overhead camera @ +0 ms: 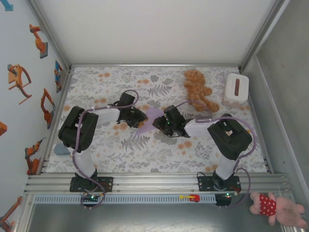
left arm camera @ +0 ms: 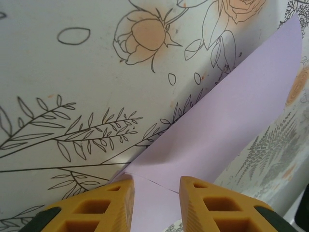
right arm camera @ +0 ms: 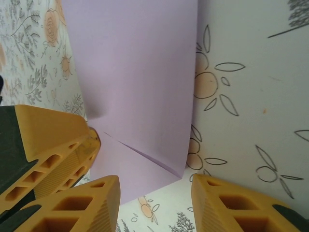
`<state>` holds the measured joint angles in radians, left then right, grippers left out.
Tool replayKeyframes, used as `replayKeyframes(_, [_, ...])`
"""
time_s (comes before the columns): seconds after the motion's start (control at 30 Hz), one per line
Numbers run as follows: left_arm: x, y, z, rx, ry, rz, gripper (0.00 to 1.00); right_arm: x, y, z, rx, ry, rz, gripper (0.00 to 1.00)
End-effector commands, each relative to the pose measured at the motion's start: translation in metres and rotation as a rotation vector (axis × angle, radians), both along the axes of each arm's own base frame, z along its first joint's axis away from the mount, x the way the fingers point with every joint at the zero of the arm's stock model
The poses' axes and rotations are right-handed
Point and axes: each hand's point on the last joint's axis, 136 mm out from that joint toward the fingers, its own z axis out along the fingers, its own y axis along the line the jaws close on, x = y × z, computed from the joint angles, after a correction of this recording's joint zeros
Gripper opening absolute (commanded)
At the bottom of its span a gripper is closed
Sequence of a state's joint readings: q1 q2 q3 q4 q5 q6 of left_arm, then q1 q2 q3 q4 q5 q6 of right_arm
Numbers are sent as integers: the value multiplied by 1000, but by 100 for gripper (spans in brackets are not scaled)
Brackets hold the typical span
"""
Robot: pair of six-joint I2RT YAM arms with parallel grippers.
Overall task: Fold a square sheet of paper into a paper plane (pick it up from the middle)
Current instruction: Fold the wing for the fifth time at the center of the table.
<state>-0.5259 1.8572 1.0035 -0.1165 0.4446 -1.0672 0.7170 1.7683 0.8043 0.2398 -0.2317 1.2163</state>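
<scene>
Top external: finds the paper [overhead camera: 150, 116] in the middle of the flowery table [overhead camera: 205, 156], tucked between the left gripper [overhead camera: 144, 120] and the right gripper [overhead camera: 158, 122], both down low and right beside it. Also spots a brown teddy bear [overhead camera: 197, 90] and a white box [overhead camera: 236, 90] far back on the right, well apart from the paper. Left wrist: looks along two yellow fingers [left arm camera: 113, 205] standing a little apart, with a corner of the paper and a thin crease line lying in the gap. Not squeezing it, just spread around it. Right wrist: sees two more yellow fingers [right arm camera: 236, 205] set wide apart, holding nothing, with a folded corner of the paper between them and a sharp crease running across it. Shows one finger of the left gripper poking in from the left and touching the paper's edge. Looks only part way folded, with no pointy nose made yet. Could go wrong easily from here: might rip if tugged two ways at once, might slide away if pushed from one side alone, and might get a crooked fold if pressed down before the edges line up.
</scene>
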Motion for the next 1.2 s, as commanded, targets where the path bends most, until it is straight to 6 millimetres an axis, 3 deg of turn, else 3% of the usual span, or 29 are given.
replayKeyframes(0.0, [-16,6,-17,-3,92,39,30,3,4,-1,15,3,-12,42])
replayKeyframes(0.33, [-17,8,-19,-14,101,45,30,10,5,-4,0,-1,-32,40])
replayKeyframes(0.53, [-18,8,-19,-16,98,44,30,21,11,9,87,-62,-68,30])
replayKeyframes(0.7, [-18,8,-15,-19,90,38,30,25,10,15,109,-88,-89,28])
replayKeyframes(1.17, [-14,10,-6,5,49,12,33,29,0,5,110,-37,-143,20])
